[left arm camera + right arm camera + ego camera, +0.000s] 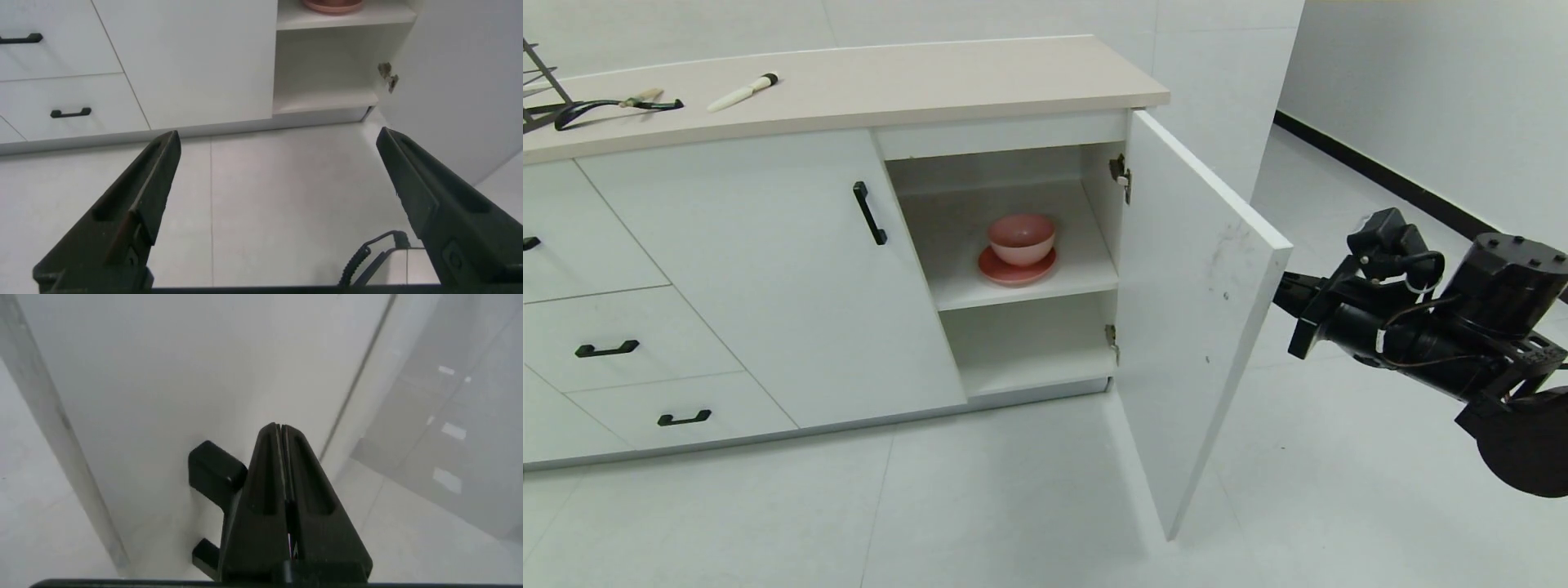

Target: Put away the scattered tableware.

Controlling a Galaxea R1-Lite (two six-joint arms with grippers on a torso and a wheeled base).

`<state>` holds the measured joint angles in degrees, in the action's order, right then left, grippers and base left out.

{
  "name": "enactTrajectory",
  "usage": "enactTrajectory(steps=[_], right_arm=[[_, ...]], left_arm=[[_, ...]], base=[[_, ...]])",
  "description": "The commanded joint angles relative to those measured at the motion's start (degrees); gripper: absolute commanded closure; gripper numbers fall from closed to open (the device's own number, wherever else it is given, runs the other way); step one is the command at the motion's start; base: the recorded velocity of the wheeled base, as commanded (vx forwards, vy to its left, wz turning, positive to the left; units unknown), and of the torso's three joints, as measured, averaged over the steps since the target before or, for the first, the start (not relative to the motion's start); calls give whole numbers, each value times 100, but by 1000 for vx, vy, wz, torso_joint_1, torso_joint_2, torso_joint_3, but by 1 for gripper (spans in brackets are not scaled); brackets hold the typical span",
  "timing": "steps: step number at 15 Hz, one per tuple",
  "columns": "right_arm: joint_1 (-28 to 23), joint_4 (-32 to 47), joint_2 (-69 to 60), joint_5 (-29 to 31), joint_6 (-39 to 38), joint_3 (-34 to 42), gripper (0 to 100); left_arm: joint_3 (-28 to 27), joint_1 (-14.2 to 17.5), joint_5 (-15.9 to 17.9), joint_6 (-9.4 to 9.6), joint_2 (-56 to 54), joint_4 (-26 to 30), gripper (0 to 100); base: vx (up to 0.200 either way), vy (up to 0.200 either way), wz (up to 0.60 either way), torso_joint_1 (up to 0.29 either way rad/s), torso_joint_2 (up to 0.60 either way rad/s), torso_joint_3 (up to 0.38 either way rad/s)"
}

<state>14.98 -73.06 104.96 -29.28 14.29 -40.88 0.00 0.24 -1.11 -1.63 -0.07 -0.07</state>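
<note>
While the cabinet's right door (1192, 310) stood swung wide, a pink bowl (1021, 237) sat on a pink plate (1015, 272) on the upper shelf (952, 286), toward its right side. Right gripper (1289, 287) was at the door's outer face, near the free edge. Its fingers (265, 478) were pressed together with nothing between them, just beside the black door handle (214, 469); contact with the handle could not be told. Left gripper (278, 137) hung low over the floor, facing the cabinet, jaws spread wide and holding nothing. Left door (768, 269) was closed. On the countertop (947, 77), well apart from the bowl, lay a white-bladed knife (742, 91) and a black looped tool (605, 106).
</note>
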Motion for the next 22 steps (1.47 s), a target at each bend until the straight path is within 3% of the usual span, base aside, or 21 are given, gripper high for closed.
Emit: enactTrajectory(steps=[1,8,22], right_arm=[[172,-15,174,1,-5,-70,100],[910,-68,982,10,-58,-887,100],[1543,-112,1791,19,-66,-2065,100]], left_arm=[[0,2,-3,-4,7,-1,0],[0,2,-3,-12,7,-1,0],[0,2,-3,-4,7,-1,0]], base=[[0,0,0,0,0,0],[0,0,0,0,0,0],[0,0,0,0,0,0]])
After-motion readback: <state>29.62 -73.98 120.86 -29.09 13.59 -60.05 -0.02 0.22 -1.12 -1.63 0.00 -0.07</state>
